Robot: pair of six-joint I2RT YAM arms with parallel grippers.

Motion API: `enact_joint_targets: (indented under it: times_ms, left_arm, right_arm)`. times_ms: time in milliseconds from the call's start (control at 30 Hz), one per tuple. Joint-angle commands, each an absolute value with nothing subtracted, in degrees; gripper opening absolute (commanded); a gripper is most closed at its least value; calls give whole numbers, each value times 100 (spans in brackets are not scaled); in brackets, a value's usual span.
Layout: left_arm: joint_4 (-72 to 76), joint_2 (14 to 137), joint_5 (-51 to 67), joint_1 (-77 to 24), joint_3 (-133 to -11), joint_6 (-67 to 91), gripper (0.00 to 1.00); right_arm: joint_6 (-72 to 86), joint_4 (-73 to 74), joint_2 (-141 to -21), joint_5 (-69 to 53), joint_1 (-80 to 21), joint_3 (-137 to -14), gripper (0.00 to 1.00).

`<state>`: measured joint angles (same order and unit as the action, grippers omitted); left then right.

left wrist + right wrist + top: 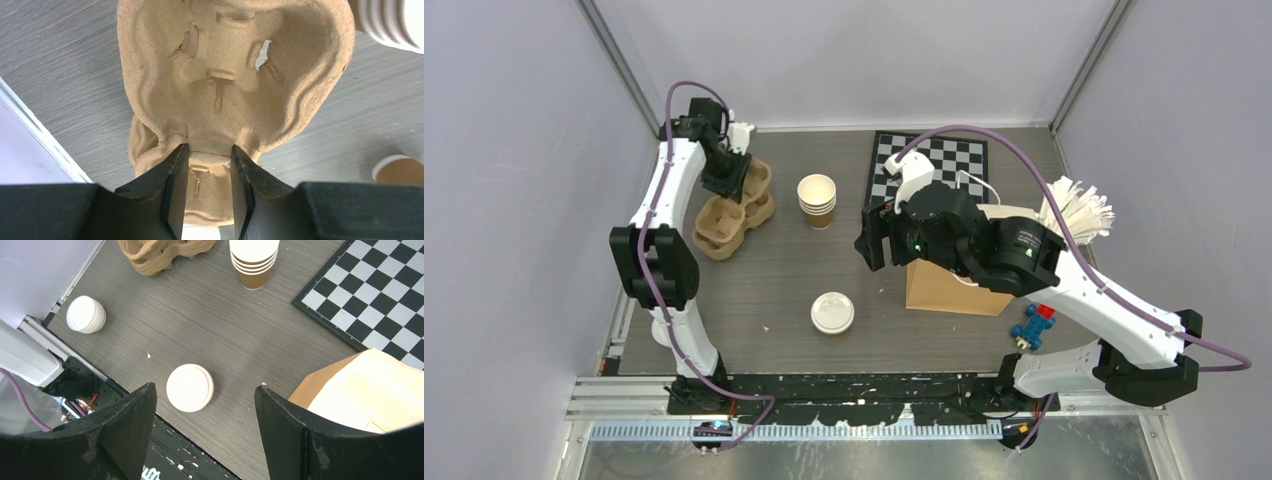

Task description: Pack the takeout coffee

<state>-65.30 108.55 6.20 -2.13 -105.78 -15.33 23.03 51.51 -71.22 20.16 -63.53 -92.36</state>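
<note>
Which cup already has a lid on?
The lone takeout coffee near the front edge, capped white; the stacked cups behind it stand open-topped.

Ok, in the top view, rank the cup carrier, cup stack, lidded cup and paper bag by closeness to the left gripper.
1. Cup carrier, under the left gripper, back left.
2. Cup stack, back centre.
3. Lidded cup, front centre.
4. Paper bag, right.

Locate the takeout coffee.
Top view: the takeout coffee stands at the table's front centre, just left of the brown paper bag, on the near side of the stack of lidless cups.
</note>
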Motion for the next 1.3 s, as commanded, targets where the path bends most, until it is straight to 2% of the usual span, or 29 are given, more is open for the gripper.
enact_joint_targets:
  times_ms: [0, 267, 500, 767, 1100, 1267]
  left_arm:
    - [-6898, 10196, 1038, -538, -11026, -1322, 30]
    - [-7104, 9743, 1178, -1109, -11219, -1207, 30]
    - [-7068, 9094, 1301, -1831, -10803, -967, 29]
    - [-7167, 8817, 1346, -2584, -10485, -817, 28]
    - [-7199, 9000, 1363, -3246, -11192, -658, 27]
    - [-7053, 9033, 1373, -3363, -11315, -341, 27]
  right_arm:
    - [2494, 5096, -6901, 2422, -6360, -9589, 76]
    - [3096, 5685, -7556, 3120, -6062, -10222, 76]
    - [3195, 5852, -8670, 1507, -4742, -11350, 70]
    - [3187, 5937, -9486, 518, -4202, -12064, 66]
    - [3399, 7076, -8806, 1678, -3699, -12663, 69]
    - [3568, 7901, -8259, 2339, -3680, -12074, 73]
